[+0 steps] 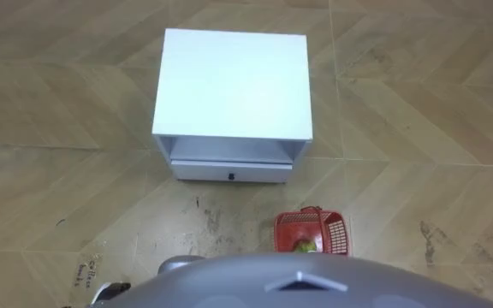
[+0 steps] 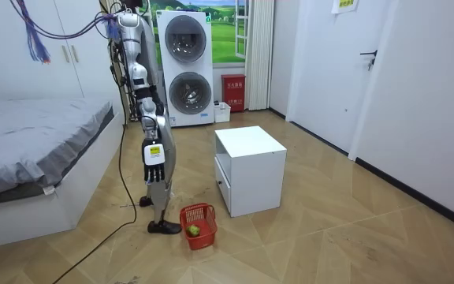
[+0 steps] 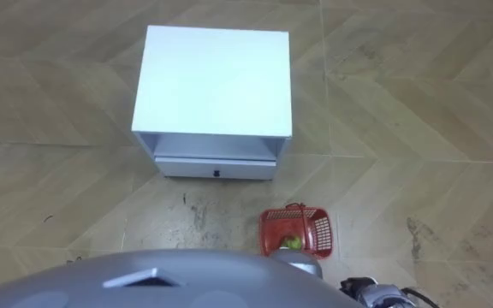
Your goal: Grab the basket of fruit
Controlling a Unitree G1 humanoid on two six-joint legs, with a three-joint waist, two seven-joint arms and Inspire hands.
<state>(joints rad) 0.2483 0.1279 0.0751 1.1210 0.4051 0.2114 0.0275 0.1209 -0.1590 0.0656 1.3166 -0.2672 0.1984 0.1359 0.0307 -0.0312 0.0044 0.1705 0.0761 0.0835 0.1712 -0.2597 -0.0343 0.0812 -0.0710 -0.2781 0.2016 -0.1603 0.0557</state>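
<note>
The red plastic fruit basket (image 1: 311, 231) stands on the wooden floor just in front of me, a little to my right, with its handle up and a green fruit (image 1: 302, 246) inside. From the room camera the basket (image 2: 199, 225) lies beside my feet, on the near side. I stand upright facing a white cabinet. My right hand (image 2: 154, 154) hangs at my side, well above the basket, fingers straight and empty. A small part of my left hand (image 1: 101, 295) shows at the bottom edge of the left eye view.
The white cabinet (image 1: 234, 85) with one drawer (image 1: 229, 171) stands about a step ahead, left of the basket. A bed (image 2: 30, 150) lies behind me, stacked washing machines (image 2: 186, 67) stand by the far wall, and a door (image 2: 373, 79) is at the room view's right.
</note>
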